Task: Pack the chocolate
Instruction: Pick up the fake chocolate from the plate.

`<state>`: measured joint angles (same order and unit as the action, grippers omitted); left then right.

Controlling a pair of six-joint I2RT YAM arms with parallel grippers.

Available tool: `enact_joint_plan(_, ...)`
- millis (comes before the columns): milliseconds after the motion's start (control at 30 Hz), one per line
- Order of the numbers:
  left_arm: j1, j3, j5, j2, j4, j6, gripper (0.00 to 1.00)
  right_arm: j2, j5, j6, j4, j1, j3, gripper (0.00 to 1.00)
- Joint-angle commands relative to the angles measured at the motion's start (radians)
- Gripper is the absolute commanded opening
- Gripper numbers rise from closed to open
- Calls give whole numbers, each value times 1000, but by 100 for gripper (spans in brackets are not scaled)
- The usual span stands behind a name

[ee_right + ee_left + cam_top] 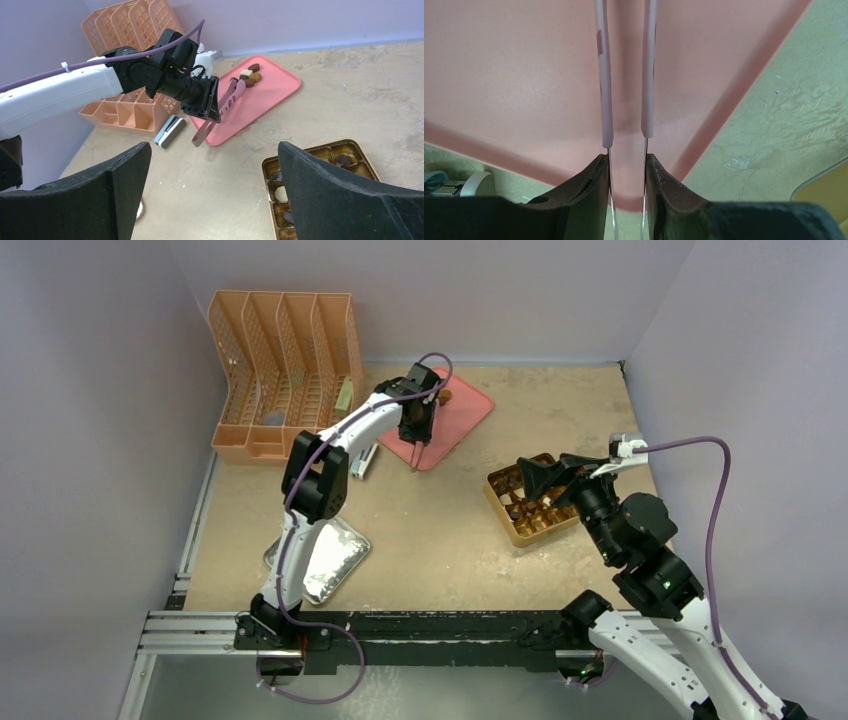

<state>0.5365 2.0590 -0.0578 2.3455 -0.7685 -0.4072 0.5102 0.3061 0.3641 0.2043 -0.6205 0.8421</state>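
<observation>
Pink tray carries a few chocolates. Your left gripper clamps tongs over it, beside the orange organizer. Your right gripper gapes wide above the box.

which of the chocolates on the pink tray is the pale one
The cream-coloured piece in the little cluster at the far end of the pink tray; the pieces around it are all dark brown or caramel.

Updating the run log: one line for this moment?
left gripper: shut on tongs, over pink tray | right gripper: open, by gold box | chocolates: few on tray's far end, some boxed
</observation>
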Motion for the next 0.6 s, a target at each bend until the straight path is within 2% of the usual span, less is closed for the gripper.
enact_joint_plan(0, -7, 19, 10, -56, 17, -2, 28, -3, 27, -14, -48, 2, -1, 99)
enact_joint_plan(367, -6, -89, 26, -186, 35, -30, 27, 10, 15, -11, -58, 2, 4, 99)
enact_joint_plan(567, -6, -155, 83, -270, 72, -50, 26, 12, 6, -11, -59, 2, 12, 99)
